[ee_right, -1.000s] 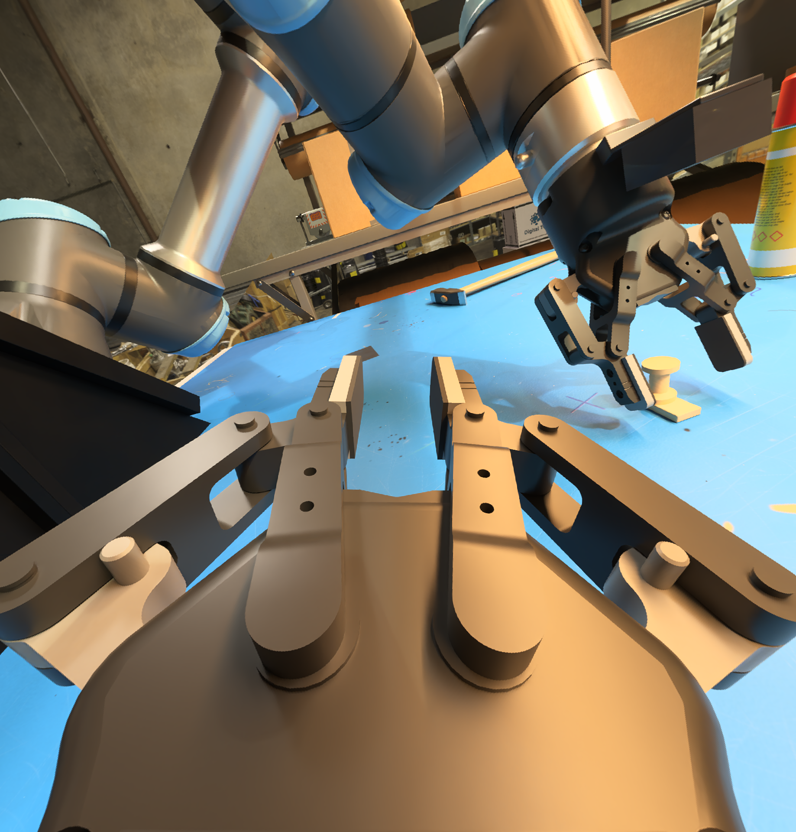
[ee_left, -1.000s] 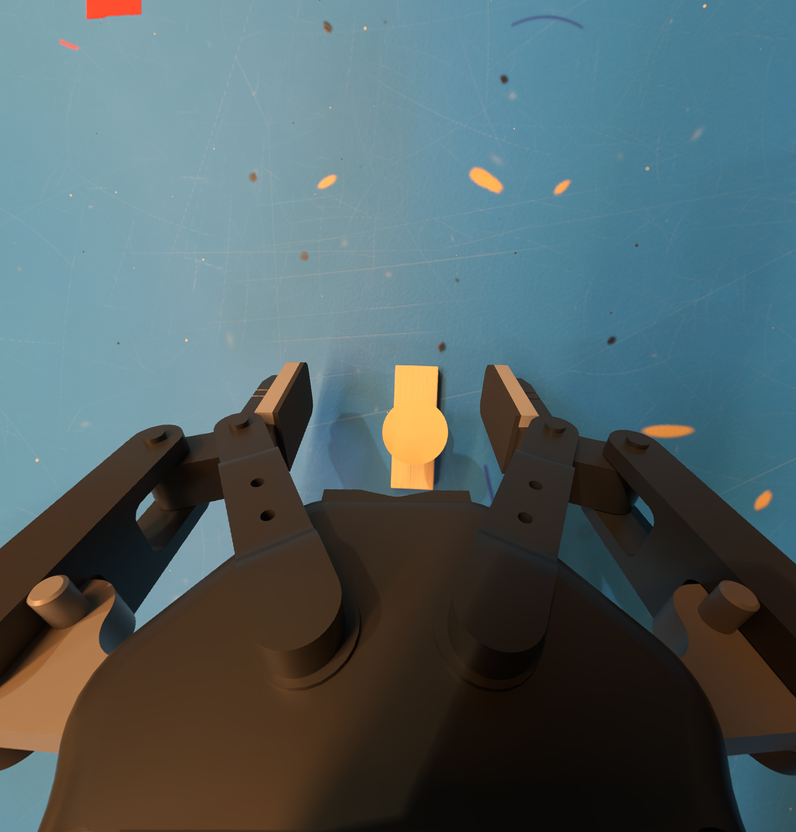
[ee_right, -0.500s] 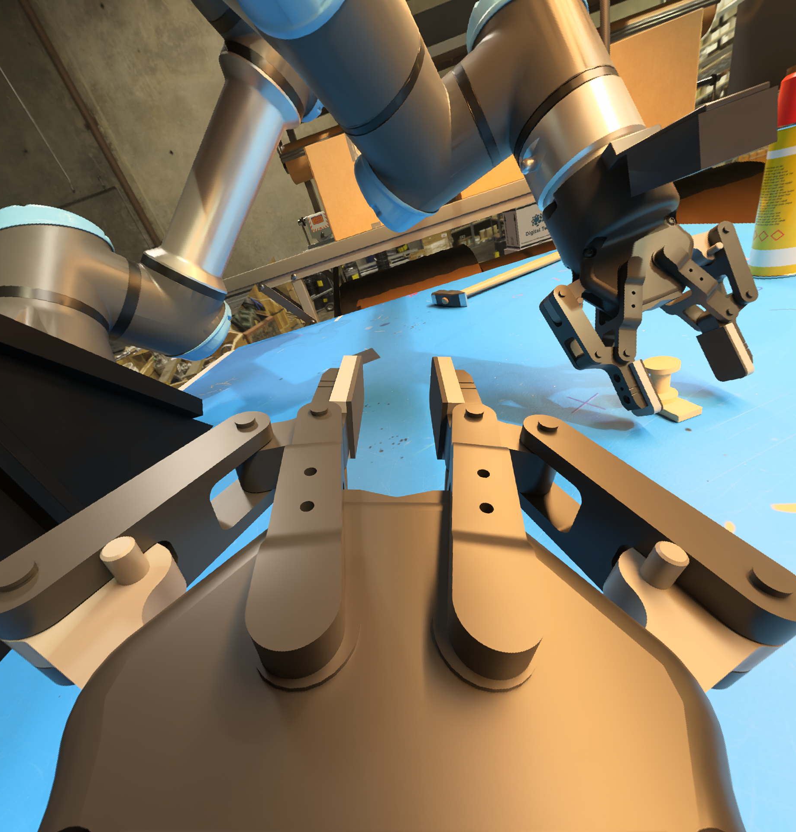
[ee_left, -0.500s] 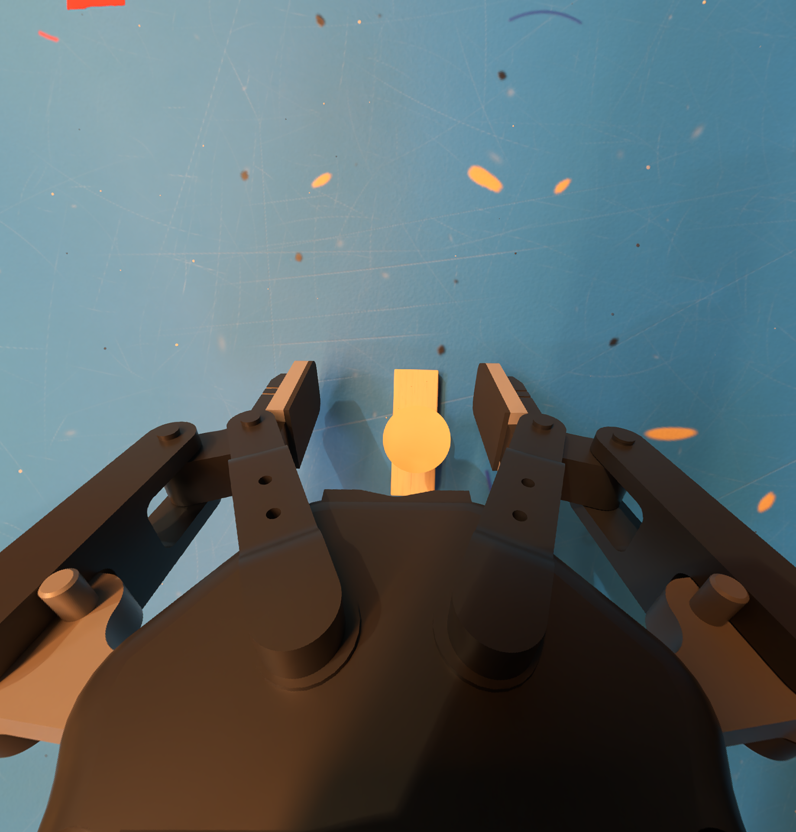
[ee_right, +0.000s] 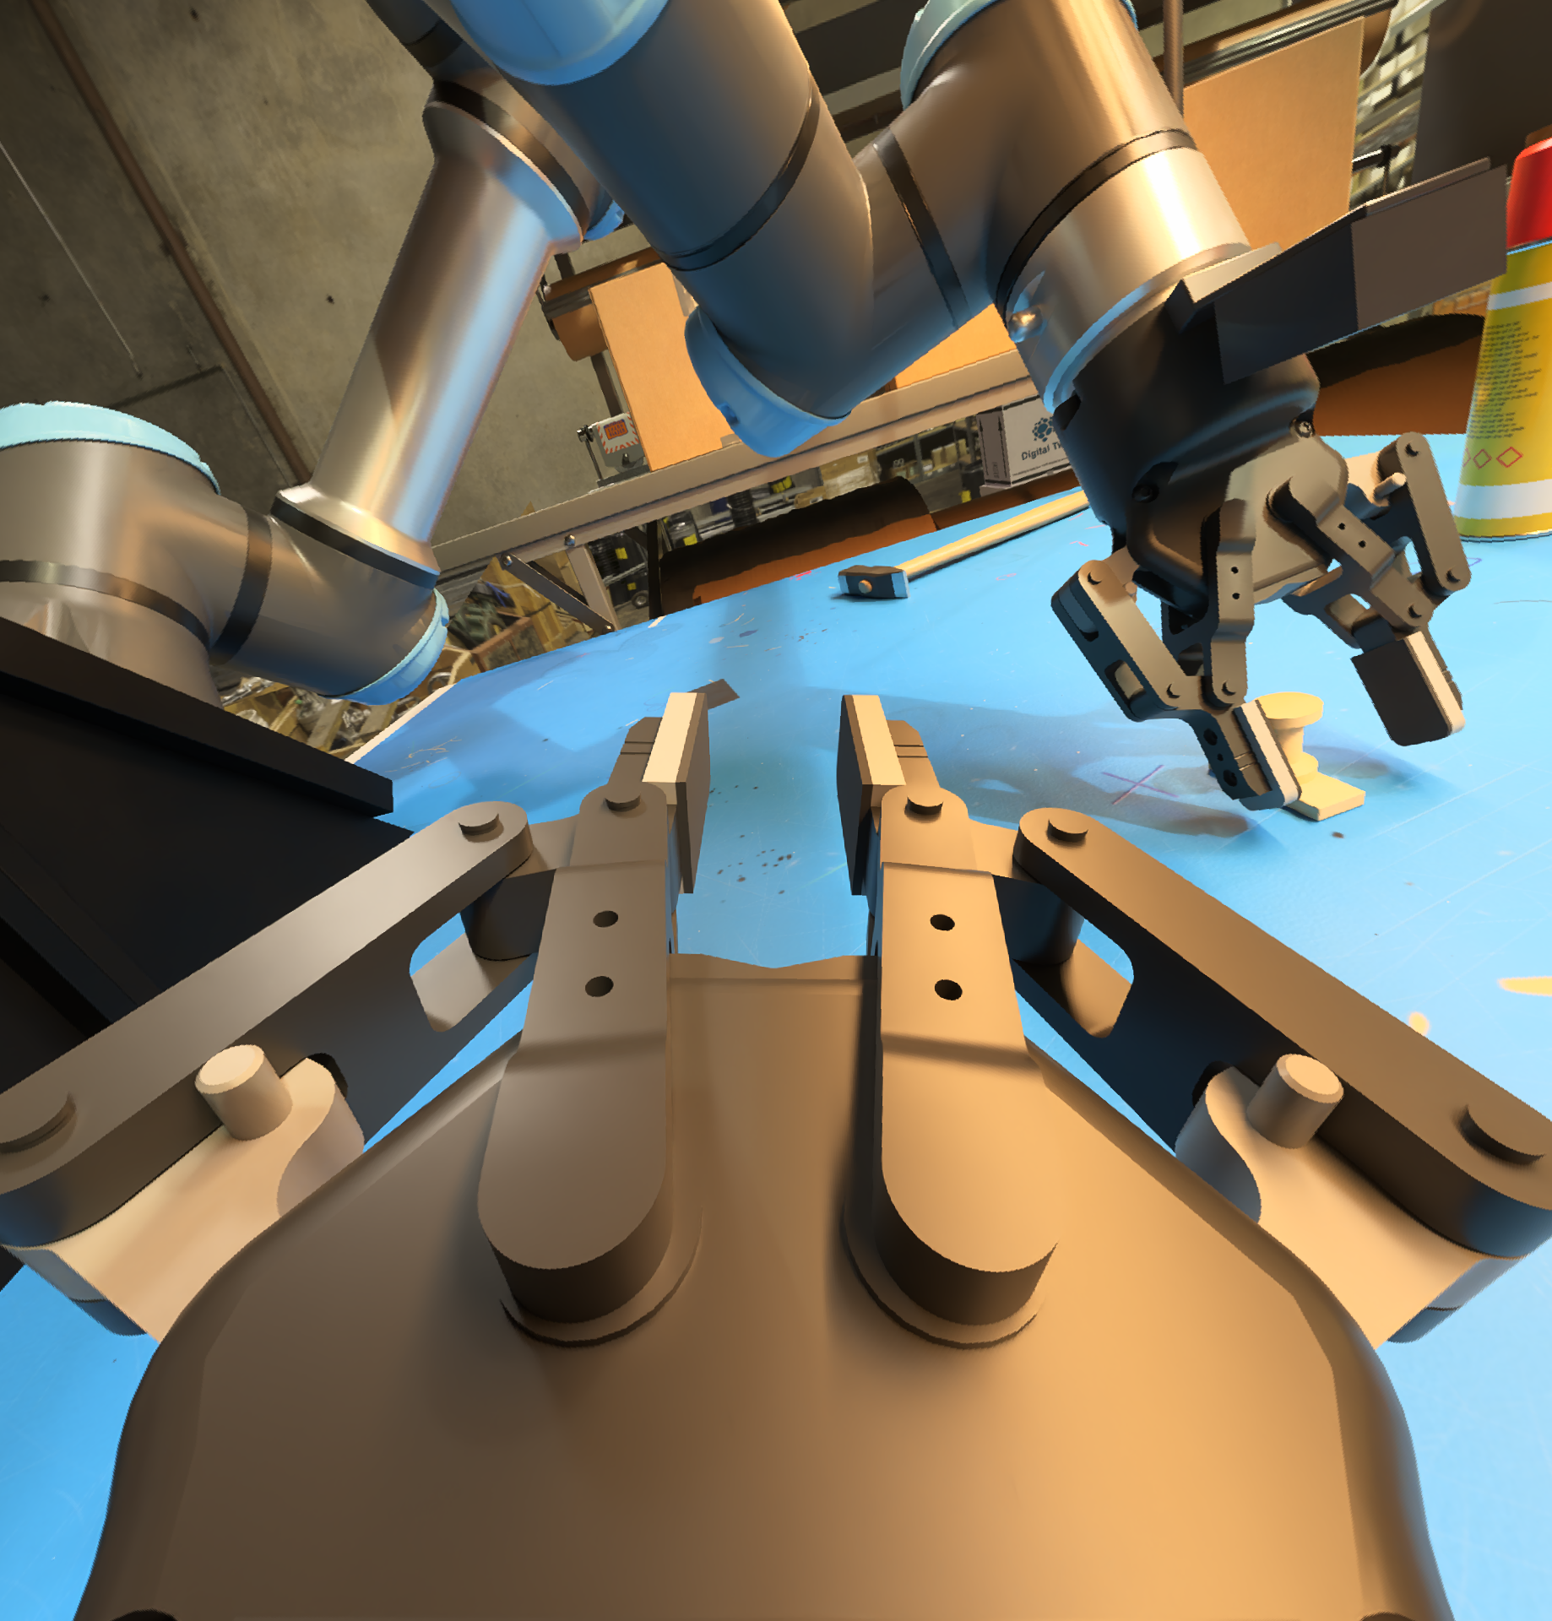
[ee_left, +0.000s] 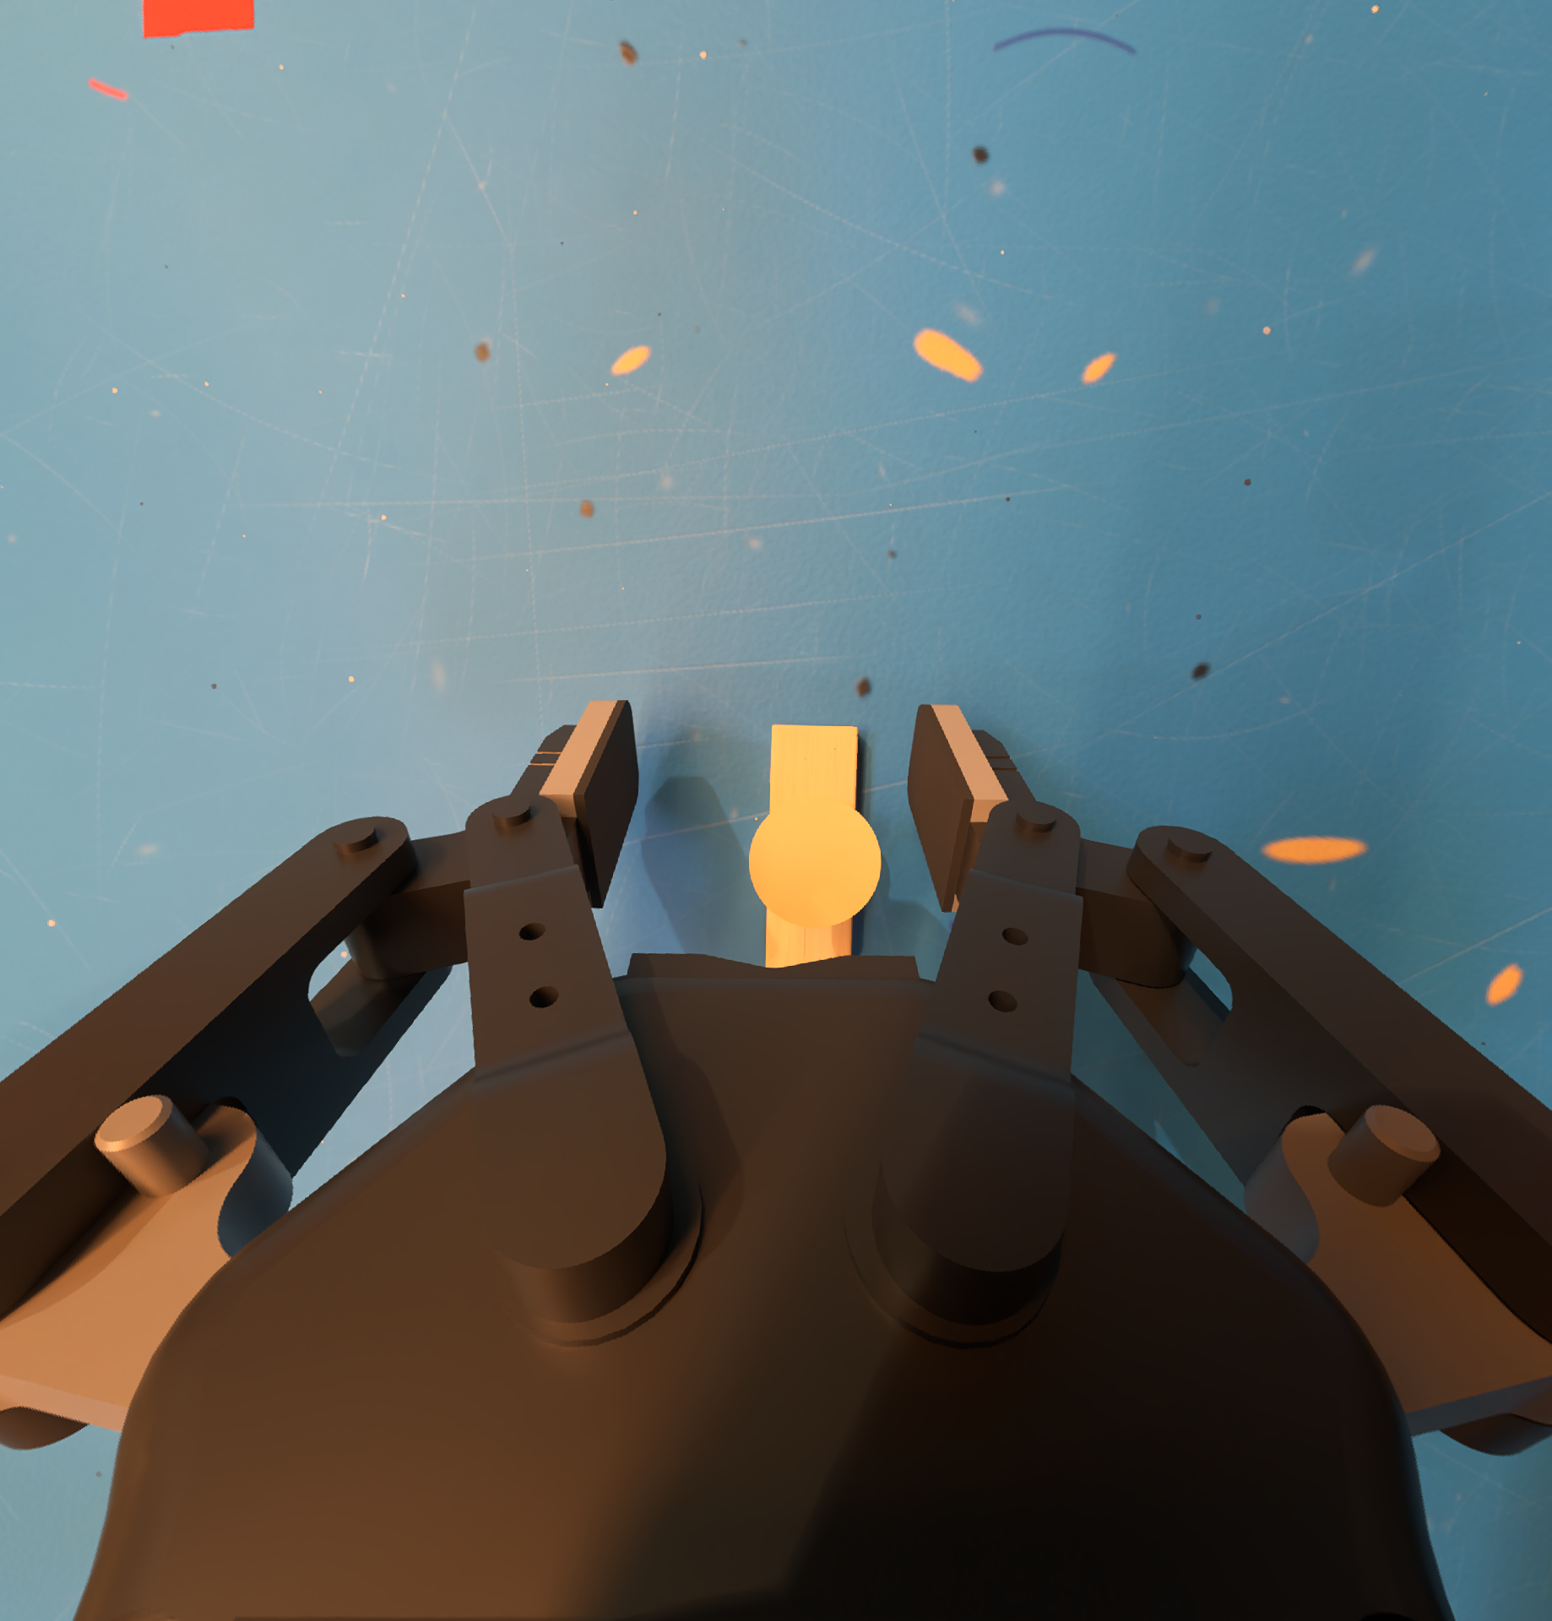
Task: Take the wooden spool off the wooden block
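Observation:
A pale wooden spool (ee_left: 814, 862) stands upright on a flat wooden block (ee_left: 813, 759) on the blue table. In the left wrist view I look straight down on its round top. My left gripper (ee_left: 772, 803) is open, with one finger on each side of the spool, not touching it. The right wrist view shows the same spool (ee_right: 1288, 721) and block (ee_right: 1330, 796) far right, with the left gripper (ee_right: 1334, 732) lowered around them. My right gripper (ee_right: 772, 754) is open and empty, low over the table, well left of the spool.
A yellow can with a red top (ee_right: 1536, 368) stands at the far right. A hammer (ee_right: 873, 581) lies at the table's back edge. A black base (ee_right: 141, 789) sits at left. Orange flecks (ee_left: 946, 353) mark the blue table (ee_left: 492, 439).
My left gripper has come down around the spool and its fingers have drawn in a little. The spool looks larger. My right gripper has not moved.

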You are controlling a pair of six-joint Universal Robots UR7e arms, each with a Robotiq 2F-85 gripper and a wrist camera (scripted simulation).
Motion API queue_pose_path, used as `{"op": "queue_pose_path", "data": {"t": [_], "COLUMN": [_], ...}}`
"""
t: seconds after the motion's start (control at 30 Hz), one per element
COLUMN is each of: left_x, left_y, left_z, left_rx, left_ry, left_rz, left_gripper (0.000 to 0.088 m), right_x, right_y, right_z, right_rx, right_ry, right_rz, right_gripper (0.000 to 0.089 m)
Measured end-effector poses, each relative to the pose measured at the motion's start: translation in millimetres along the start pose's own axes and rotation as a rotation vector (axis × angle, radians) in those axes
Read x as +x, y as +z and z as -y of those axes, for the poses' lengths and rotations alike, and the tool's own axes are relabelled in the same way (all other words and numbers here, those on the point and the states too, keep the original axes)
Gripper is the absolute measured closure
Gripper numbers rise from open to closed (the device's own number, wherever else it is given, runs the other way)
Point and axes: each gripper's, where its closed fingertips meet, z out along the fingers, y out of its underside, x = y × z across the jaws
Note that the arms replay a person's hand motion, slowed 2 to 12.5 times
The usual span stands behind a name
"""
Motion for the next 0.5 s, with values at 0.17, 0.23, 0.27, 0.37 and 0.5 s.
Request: {"op": "queue_pose_path", "data": {"t": [0.17,0.23,0.27,0.37,0.5], "left_x": [-1.2,-1.9,-2.3,-3.2,-4.1], "left_y": [-0.2,-0.3,-0.4,-0.6,-0.9], "left_z": [0.5,0.6,0.7,1.1,1.5], "left_rx": [0.003,0.005,0.007,0.011,0.02], "left_ry": [0.004,0.006,0.007,0.01,0.015], "left_rz": [0.012,0.019,0.023,0.035,0.052], "left_gripper": [0.0329,0.0332,0.0336,0.0351,0.0379], "right_x": [0.2,0.2,0.3,0.3,0.8], "right_y": [-0.1,-0.1,-0.1,-0.2,-0.3], "right_z": [0.2,0.2,0.2,0.3,0.4], "right_rx": [0.001,0.001,0.001,0.001,0.002], "right_ry": [-0.002,-0.003,-0.003,-0.005,-0.006], "right_rz": [-0.003,-0.004,-0.005,-0.007,-0.012], "right_gripper": [0.0625,0.0625,0.0625,0.0626,0.0626]}}
